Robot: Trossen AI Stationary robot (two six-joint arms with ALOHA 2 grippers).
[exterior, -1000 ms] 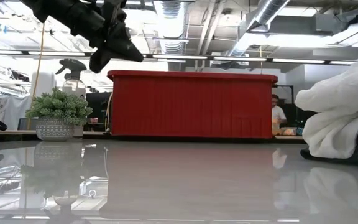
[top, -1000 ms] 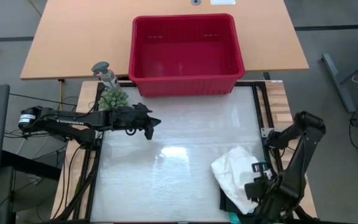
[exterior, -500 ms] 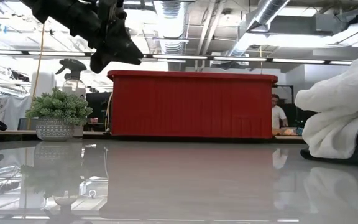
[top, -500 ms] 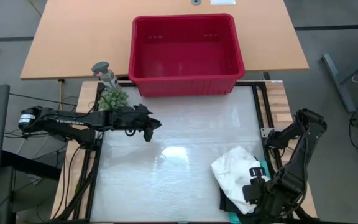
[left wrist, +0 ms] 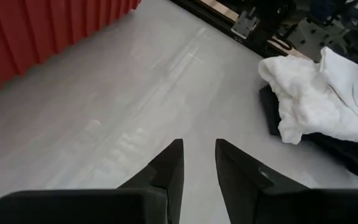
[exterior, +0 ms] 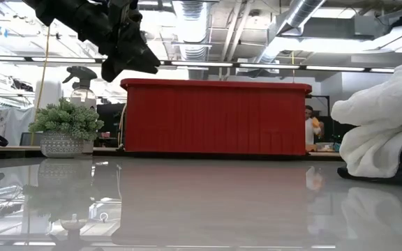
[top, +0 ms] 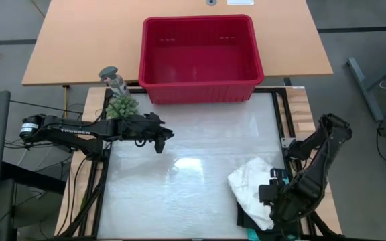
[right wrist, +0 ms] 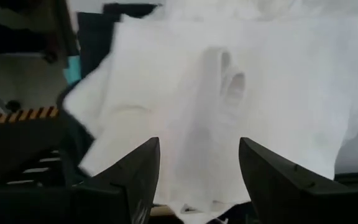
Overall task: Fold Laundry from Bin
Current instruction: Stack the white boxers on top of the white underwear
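The laundry lies in a pile at the table's near right corner. A white cloth [top: 250, 187] [left wrist: 316, 99] [right wrist: 229, 81] rests on a black garment [left wrist: 272, 118], with a teal edge [top: 253, 234] showing under it. The red bin [top: 200, 57] [exterior: 215, 117] stands at the far edge. My right gripper [right wrist: 197, 155] points down over the near right part of the white cloth, open; its fingers stand apart above the cloth. My left gripper [left wrist: 199, 149] [top: 159, 138] hangs above the table's left part, open by a narrow gap, with nothing between its fingers.
A potted plant [top: 121, 106] and a spray bottle [top: 114, 79] stand at the far left corner beside the bin. The grey mat [top: 179, 181] lies bare between the two arms. A person [exterior: 313, 129] shows in the room behind the bin.
My right gripper has drawn a little toward the table's far edge and up, and has rolled, staying over the white cloth. The pile has kept its shape.
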